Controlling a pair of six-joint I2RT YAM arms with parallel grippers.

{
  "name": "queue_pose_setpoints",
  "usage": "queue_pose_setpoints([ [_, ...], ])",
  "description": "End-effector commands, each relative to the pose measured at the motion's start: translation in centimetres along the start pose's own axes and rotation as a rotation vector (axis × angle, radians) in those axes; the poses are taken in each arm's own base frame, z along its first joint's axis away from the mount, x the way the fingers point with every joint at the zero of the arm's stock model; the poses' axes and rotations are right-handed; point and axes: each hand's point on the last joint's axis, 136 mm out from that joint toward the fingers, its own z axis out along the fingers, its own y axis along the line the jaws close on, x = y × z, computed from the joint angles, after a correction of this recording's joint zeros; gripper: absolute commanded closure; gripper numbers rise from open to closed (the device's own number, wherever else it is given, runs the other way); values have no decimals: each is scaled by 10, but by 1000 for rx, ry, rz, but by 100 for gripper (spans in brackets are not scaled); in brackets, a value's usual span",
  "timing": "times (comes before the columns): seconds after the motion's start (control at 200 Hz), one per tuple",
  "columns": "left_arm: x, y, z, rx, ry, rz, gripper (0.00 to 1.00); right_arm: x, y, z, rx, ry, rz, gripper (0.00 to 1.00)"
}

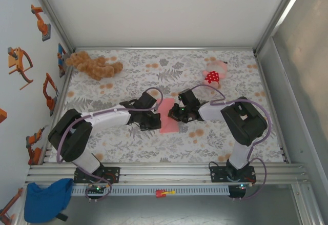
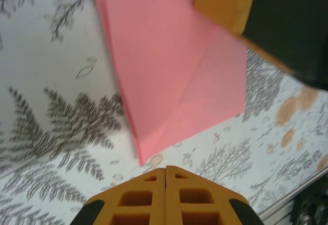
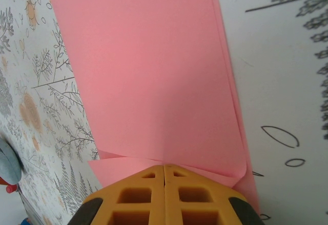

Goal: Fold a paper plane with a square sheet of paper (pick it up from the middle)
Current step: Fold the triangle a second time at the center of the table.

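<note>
1. The pink paper (image 1: 169, 117) lay mid-table on the floral cloth (image 1: 128, 143) between the two grippers. It was layered and showed a diagonal corner fold.
2. The right gripper (image 3: 164, 169) had its jaws together, tips at the paper's edge. The left gripper (image 2: 165, 176), jaws also together, sat just off a corner.
3. By my reading, only early folds were made; the pointed nose and wings remained.

2 plush toys (image 1: 95, 65) (image 1: 214, 75), 1 paper sheet (image 1: 168, 122)
</note>
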Motion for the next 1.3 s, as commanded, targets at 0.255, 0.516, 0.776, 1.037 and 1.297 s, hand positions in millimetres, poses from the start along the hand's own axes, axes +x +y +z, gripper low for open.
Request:
queue_pose_setpoints([
  [0.255,-24,5,26,-28,-47,-91,98,33,-100,7,346,68,108,100],
  [0.516,-10,30,37,-113,21,-143,99,24,-76,4,272,51,52,100],
  [0.776,6,47,42,-156,79,-171,100,-11,9,-27,106,20,-134,98],
  [1.037,4,43,41,-141,74,-168,100,9,29,-30,-28,63,-168,100],
  [1.297,3,42,40,-134,71,-169,100,29,29,-11,-32,115,-183,100],
])
